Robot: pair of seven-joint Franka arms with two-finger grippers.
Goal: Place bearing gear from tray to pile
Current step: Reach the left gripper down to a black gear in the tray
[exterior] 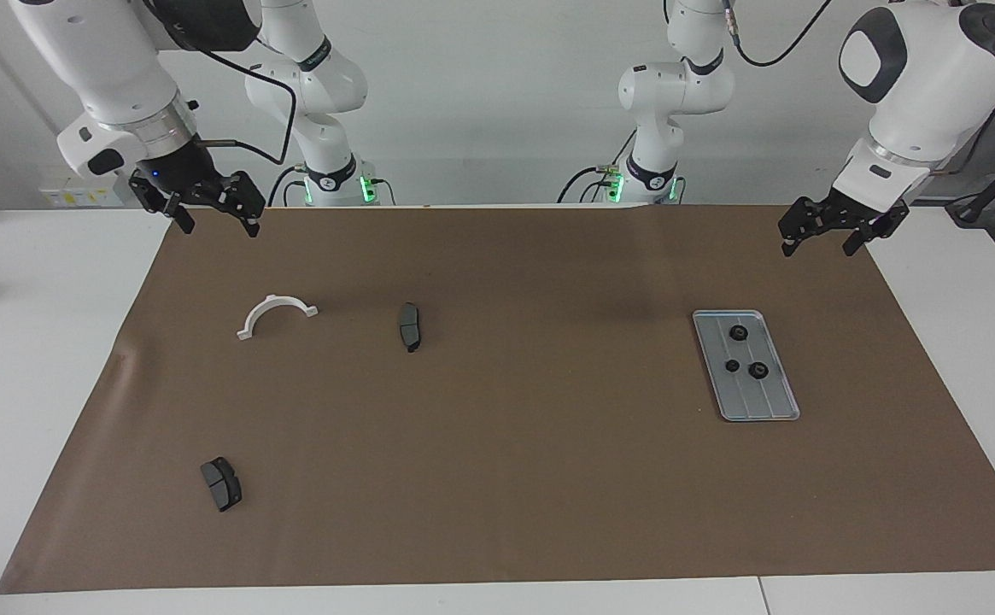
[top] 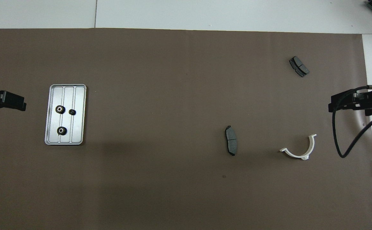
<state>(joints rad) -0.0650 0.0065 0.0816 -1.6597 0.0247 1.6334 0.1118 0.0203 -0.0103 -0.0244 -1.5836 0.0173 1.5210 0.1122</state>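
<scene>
Silver-grey tray: a flat metal rectangular tray (exterior: 746, 366) with rounded corners, raised rim and lengthwise grooves lies on the brown mat toward the left arm's end of the table.
Gears: three small black round bearing gears (top: 61, 130) lie in the tray, all apart from one another; two show a pale centre from overhead, and the smallest is too small to make out in detail.
Pile: no separate group of gears shows on the mat; every gear in view sits in the tray.
Brown mat: a large brown sheet (exterior: 506, 478) covers most of the white table (exterior: 36, 359).
Left gripper: the left gripper (exterior: 830, 231) hangs in the air over the mat's edge at its own end of the table, its fingers apart and holding nothing; overhead it is cut off by the frame edge.
Right gripper: the right gripper (exterior: 211, 213) hangs over the mat's edge at its own end, fingers apart and empty; overhead only part of it shows, with a black cable looping below.
Pads: one dark grey wedge-shaped pad (exterior: 410, 326) lies near mid-table; a second (exterior: 221, 483) lies farther from the robots, toward the right arm's end.
Bracket: a white half-ring bracket (exterior: 275, 314) lies beside the mid-table pad, toward the right arm's end.
</scene>
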